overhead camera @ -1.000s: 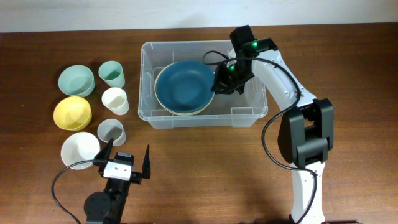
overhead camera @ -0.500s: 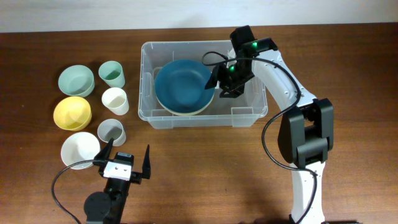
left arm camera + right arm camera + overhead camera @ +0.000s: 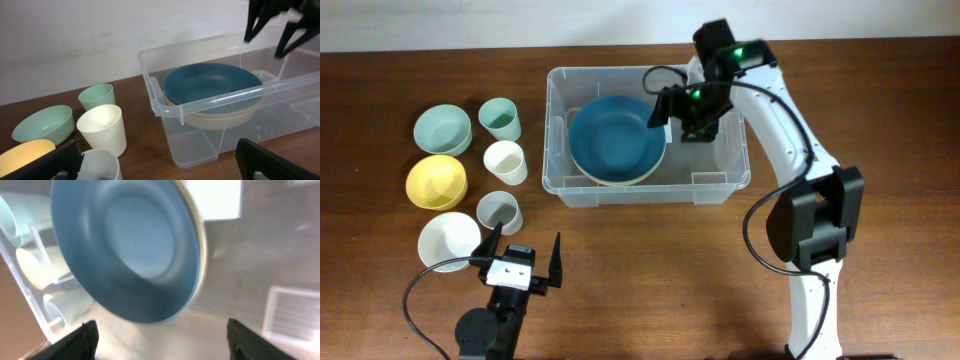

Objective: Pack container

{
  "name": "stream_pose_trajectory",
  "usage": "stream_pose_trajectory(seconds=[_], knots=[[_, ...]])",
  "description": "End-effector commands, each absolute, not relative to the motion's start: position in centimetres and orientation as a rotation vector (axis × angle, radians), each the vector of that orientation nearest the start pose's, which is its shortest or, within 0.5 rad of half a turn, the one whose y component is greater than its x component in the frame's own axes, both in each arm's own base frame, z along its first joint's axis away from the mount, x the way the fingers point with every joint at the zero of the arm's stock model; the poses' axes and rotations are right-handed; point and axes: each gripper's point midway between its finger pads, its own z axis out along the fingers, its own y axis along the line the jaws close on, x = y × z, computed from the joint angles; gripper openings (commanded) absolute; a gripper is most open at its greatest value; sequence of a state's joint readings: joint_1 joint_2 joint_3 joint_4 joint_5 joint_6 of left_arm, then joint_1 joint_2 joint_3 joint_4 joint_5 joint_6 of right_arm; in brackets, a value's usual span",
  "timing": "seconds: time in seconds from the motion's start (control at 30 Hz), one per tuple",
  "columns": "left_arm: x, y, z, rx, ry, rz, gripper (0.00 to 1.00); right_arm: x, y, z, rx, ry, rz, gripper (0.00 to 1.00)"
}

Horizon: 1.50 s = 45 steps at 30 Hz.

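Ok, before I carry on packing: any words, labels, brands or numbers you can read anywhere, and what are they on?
None can be read in any view.
White label on the base of the container: a blurred white patch in the right wrist view, nothing legible on it.
Blue bowl in the container: no print shows.

even, soft light is pouring down on the brown wooden table (image 3: 880,80), throwing only faint, short shadows. the large clear plastic container (image 3: 215,100) is catching pale glints along its rim in the left wrist view. the right wrist view is blurring badly: the dark blue round bowl (image 3: 125,250) is looking smeared and washed out, and the white label (image 3: 215,197) is blowing out.
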State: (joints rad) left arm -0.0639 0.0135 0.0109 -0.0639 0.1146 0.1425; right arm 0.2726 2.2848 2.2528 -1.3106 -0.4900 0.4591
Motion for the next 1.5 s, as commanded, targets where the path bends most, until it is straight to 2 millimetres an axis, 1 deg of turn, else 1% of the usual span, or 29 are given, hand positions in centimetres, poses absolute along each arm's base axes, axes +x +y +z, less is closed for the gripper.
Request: stream_pose_trajectory(seconds=[0.0, 0.03, 0.1, 0.17, 0.23, 0.27, 0.3, 0.37, 0.43, 0.57, 0.67, 0.77, 0.83, 0.9, 1.0, 1.1, 1.17, 1.27, 1.37, 1.47], knots=[[24.4, -3.3, 16.0, 0.259, 1.616, -0.01, 1.0, 47.0, 18.1, 17.7, 0.152, 2.897, 0.572, 0.81], [24.4, -3.3, 16.0, 0.259, 1.616, -0.01, 1.0, 47.1, 17.6, 18.9, 0.144, 2.875, 0.53, 0.82], [24.4, -3.3, 16.0, 0.258, 1.616, -0.01, 1.0, 47.0, 16.3, 22.1, 0.124, 2.819, 0.475, 0.86], [24.4, -3.3, 16.0, 0.258, 1.616, -0.01, 1.0, 46.4, 15.0, 25.1, 0.117, 2.767, 0.443, 0.87], [24.4, -3.3, 16.0, 0.258, 1.616, -0.01, 1.0, 45.6, 13.4, 27.6, 0.146, 2.726, 0.41, 0.89], [24.4, -3.3, 16.0, 0.259, 1.616, -0.01, 1.0, 45.6, 12.7, 28.9, 0.145, 2.686, 0.408, 0.9], [24.4, -3.3, 16.0, 0.259, 1.616, -0.01, 1.0, 45.5, 12.6, 30.2, 0.088, 2.647, 0.435, 0.96], [24.4, -3.3, 16.0, 0.259, 1.616, -0.01, 1.0, 44.9, 11.5, 32.6, 0.11, 2.586, 0.447, 0.98], [24.4, -3.3, 16.0, 0.258, 1.616, -0.01, 1.0, 44.3, 10.3, 34.3, 0.131, 2.542, 0.443, 0.99], [24.4, -3.3, 16.0, 0.259, 1.616, -0.01, 1.0, 43.1, 8.4, 37.0, 0.166, 2.472, 0.433, 0.99], [24.4, -3.3, 16.0, 0.259, 1.616, -0.01, 1.0, 42.1, 7.5, 38.5, 0.163, 2.434, 0.407, 0.99], [24.4, -3.3, 16.0, 0.259, 1.616, -0.01, 1.0, 40.8, 6.0, 39.5, 0.18, 2.415, 0.305, 0.99], [24.4, -3.3, 16.0, 0.258, 1.616, -0.01, 1.0, 39.5, 4.4, 39.7, 0.209, 2.423, 0.199, 0.99], [24.4, -3.3, 16.0, 0.259, 1.616, -0.01, 1.0, 37.8, 3.2, 39.2, 0.197, 2.46, 0.109, 0.99], [24.4, -3.3, 16.0, 0.259, 1.616, -0.01, 1.0, 34.5, 1.2, 37.5, 0.233, 2.539, -0.001, 0.99], [24.4, -3.3, 16.0, 0.259, 1.616, -0.01, 1.0, 31.2, -0.9, 35.6, 0.308, 2.611, -0.048, 0.99], [24.4, -3.3, 16.0, 0.259, 1.616, -0.01, 1.0, 29.1, -2.4, 34.1, 0.382, 2.655, -0.064, 0.99], [24.4, -3.3, 16.0, 0.258, 1.616, -0.01, 1.0, 26.3, -4.7, 32.0, 0.515, 2.705, -0.102, 0.99], [24.4, -3.3, 16.0, 0.258, 1.616, -0.01, 1.0, 24.2, -7.1, 29.9, 0.668, 2.747, -0.132, 0.99], [24.4, -3.3, 16.0, 0.259, 1.616, -0.01, 1.0, 22.6, -9.2, 27.7, 0.837, 2.788, -0.129, 0.99]])
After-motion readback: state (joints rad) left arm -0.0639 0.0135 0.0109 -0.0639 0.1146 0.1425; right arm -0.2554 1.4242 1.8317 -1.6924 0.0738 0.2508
